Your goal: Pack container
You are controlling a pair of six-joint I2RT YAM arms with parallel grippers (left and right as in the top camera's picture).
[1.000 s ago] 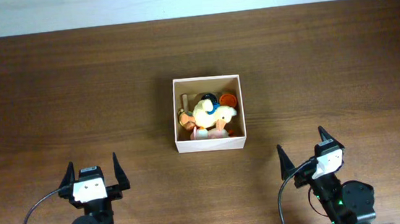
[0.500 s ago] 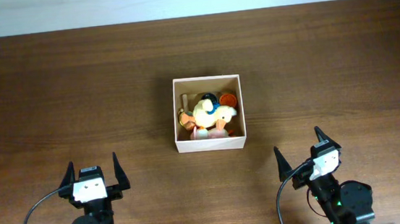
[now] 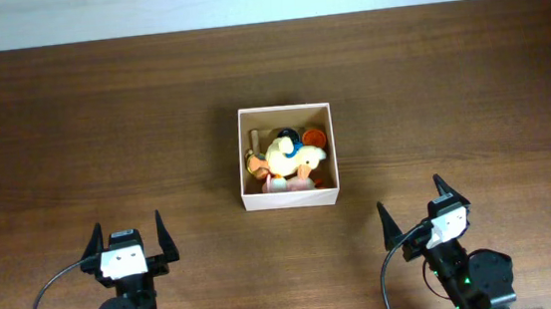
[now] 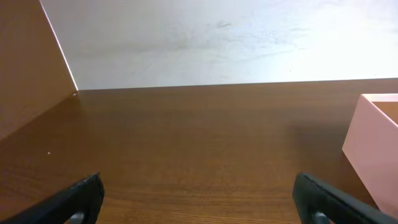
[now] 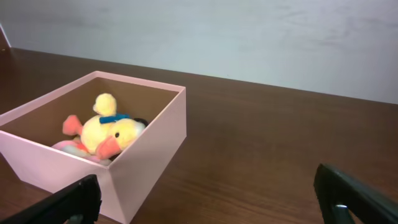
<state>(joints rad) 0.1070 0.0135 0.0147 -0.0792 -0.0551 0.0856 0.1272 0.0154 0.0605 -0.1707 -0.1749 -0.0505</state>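
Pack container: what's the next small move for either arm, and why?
Probably none; I'd hold both arms parked. The square light pink cardboard box with the tan inside already holds the yellow plush duck among other small toys, and I see no toy outside it in any view. The left gripper and right gripper sit open and empty, well apart from the box.

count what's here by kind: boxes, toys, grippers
container: 1
yellow plush duck: 1
other toys under the duck: piled together, cannot count
grippers: 2, the left gripper and the right gripper, both open
total: 4 countable
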